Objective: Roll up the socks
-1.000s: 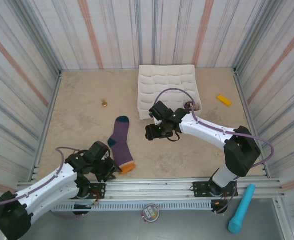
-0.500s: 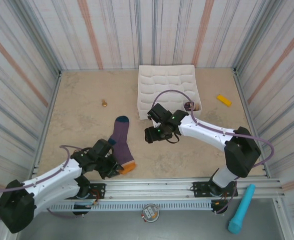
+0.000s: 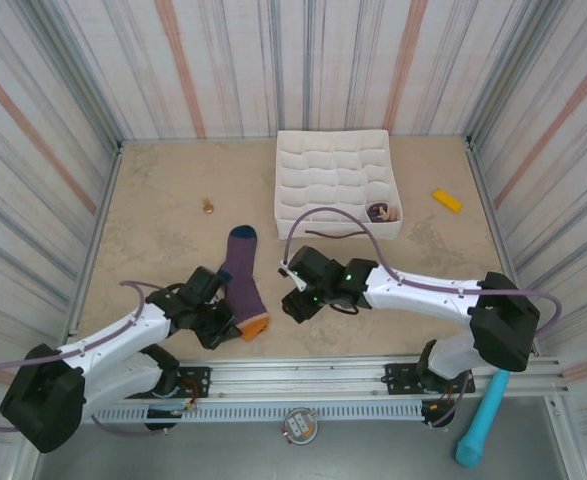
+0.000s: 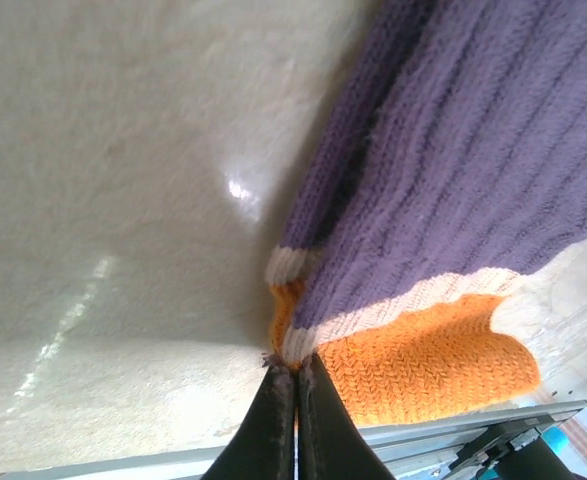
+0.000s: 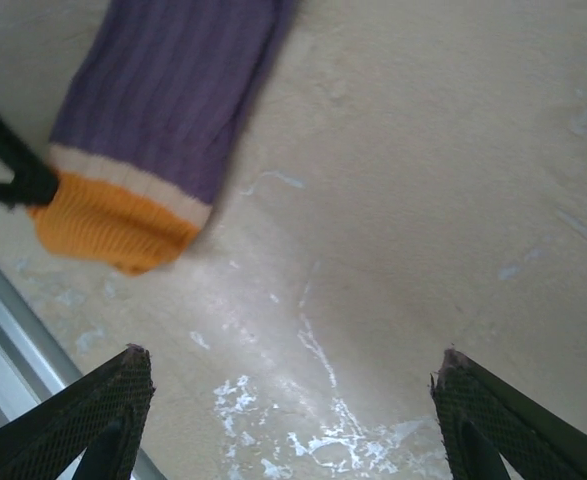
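Note:
The socks [image 3: 241,282] lie stacked as a pair on the beige table, purple with a teal toe at the far end and an orange cuff [image 3: 254,328] near the front rail. My left gripper [image 3: 233,325] is shut, its tips pinching the socks' edge [image 4: 303,340] where the white band meets the orange cuff. In the left wrist view the left gripper [image 4: 293,375] has its black fingers pressed together. My right gripper [image 3: 291,302] hangs just right of the socks. Its jaws stand wide open and empty in the right wrist view [image 5: 293,370], with the socks [image 5: 163,90] ahead and to the left.
A white compartmented tray [image 3: 333,150] stands at the back, a small item [image 3: 381,211] in one cell. A yellow piece [image 3: 447,200] lies right of the tray and a small brass thing [image 3: 209,207] left of it. A metal rail [image 3: 373,372] borders the front; striped walls enclose the table.
My left gripper has reached in to the orange cuff and shut on its edge. The right arm has swung from the tray down and left to beside the socks, still open.

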